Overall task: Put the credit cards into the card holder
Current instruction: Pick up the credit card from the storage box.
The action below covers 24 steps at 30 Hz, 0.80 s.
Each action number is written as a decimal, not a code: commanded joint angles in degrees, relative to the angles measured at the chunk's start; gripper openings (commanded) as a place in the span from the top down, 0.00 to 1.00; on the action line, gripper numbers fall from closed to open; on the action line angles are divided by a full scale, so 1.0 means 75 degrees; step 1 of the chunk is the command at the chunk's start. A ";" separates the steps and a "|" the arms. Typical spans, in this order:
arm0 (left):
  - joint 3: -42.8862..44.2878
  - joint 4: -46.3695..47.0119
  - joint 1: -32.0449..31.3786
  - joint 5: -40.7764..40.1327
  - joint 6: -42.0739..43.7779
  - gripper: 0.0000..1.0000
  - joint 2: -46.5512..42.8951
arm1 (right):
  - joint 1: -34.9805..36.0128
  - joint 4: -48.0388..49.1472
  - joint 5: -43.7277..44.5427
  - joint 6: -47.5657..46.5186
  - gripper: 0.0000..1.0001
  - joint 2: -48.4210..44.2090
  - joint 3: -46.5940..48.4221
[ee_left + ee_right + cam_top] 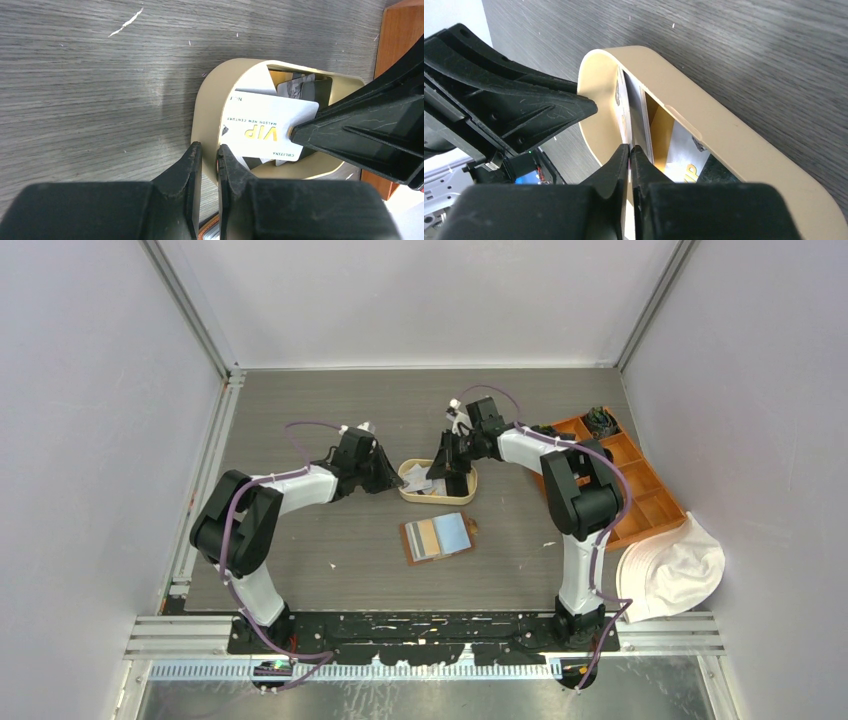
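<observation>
The cream oval tray (462, 496) holds several credit cards. My left gripper (388, 477) is shut on the tray's left wall (212, 107), one finger outside and one inside. My right gripper (449, 468) reaches into the tray and is shut on the edge of a white "VIP" credit card (262, 127), holding it tilted up; in the right wrist view the card (622, 112) shows edge-on between the jaws (629, 147). Grey and dark cards (300, 86) lie beneath it. The brown card holder (437, 537) lies open on the table in front of the tray, with cards in its slots.
An orange compartmented box (640, 485) stands at the right, with a dark object (600, 421) in its far corner. A white bucket hat (672, 568) lies at the near right. The enclosure walls bound the table on the left, right and far sides.
</observation>
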 commanded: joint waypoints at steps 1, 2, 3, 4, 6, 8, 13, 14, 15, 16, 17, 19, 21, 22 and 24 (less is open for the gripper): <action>0.0196 -0.0143 -0.0121 0.0186 -0.0105 0.92 -0.0247 | 0.0018 0.0016 0.0131 0.0016 0.92 -0.0084 0.0396; 0.0198 -0.0137 -0.0118 0.0197 -0.0108 0.91 -0.0258 | -0.0025 -0.0056 0.0139 -0.0034 0.92 -0.0145 0.0433; 0.0214 -0.0129 -0.0121 0.0217 -0.0108 0.91 -0.0244 | -0.0085 -0.0100 0.0137 -0.0071 0.92 -0.0193 0.0453; 0.0229 -0.0134 -0.0121 0.0230 -0.0108 0.90 -0.0232 | -0.0135 -0.0140 0.0152 -0.0112 0.92 -0.0245 0.0470; 0.0259 -0.0145 -0.0121 0.0255 -0.0108 0.90 -0.0228 | -0.0236 -0.0273 0.0189 -0.0217 0.93 -0.0305 0.0492; 0.0299 -0.0166 -0.0119 0.0268 -0.0102 0.89 -0.0216 | -0.0319 -0.0382 0.0130 -0.0322 0.93 -0.0327 0.0510; 0.0358 -0.0193 -0.0105 0.0284 -0.0015 0.87 -0.0274 | -0.0433 -0.0580 -0.0215 -0.0589 0.93 -0.0375 0.0486; 0.0362 -0.0192 -0.0096 0.0281 -0.0009 0.87 -0.0290 | -0.0453 -0.0627 -0.0239 -0.0698 0.93 -0.0420 0.0486; 0.0359 -0.0199 -0.0083 0.0286 0.0002 0.86 -0.0312 | -0.0496 -0.0651 -0.0288 -0.0784 0.93 -0.0462 0.0466; 0.0344 -0.0188 -0.0063 0.0296 0.0014 0.86 -0.0343 | -0.0535 -0.0678 -0.0333 -0.0856 0.93 -0.0513 0.0435; 0.0347 -0.0193 -0.0052 0.0303 0.0026 0.85 -0.0379 | -0.0575 -0.0714 -0.0404 -0.0921 0.93 -0.0565 0.0419; 0.0366 -0.0186 -0.0014 0.0329 0.0042 0.84 -0.0424 | -0.0654 -0.0833 -0.0511 -0.1113 0.94 -0.0703 0.0433; 0.0372 -0.0160 0.0035 0.0408 0.0050 0.82 -0.0465 | -0.0721 -0.0929 -0.0557 -0.1244 0.95 -0.0808 0.0406; 0.0374 -0.0150 0.0064 0.0431 0.0055 0.81 -0.0494 | -0.0757 -0.0971 -0.0592 -0.1299 0.95 -0.0868 0.0388; 0.0368 -0.0137 0.0102 0.0459 0.0056 0.80 -0.0554 | -0.0820 -0.1038 -0.0651 -0.1379 0.96 -0.1008 0.0358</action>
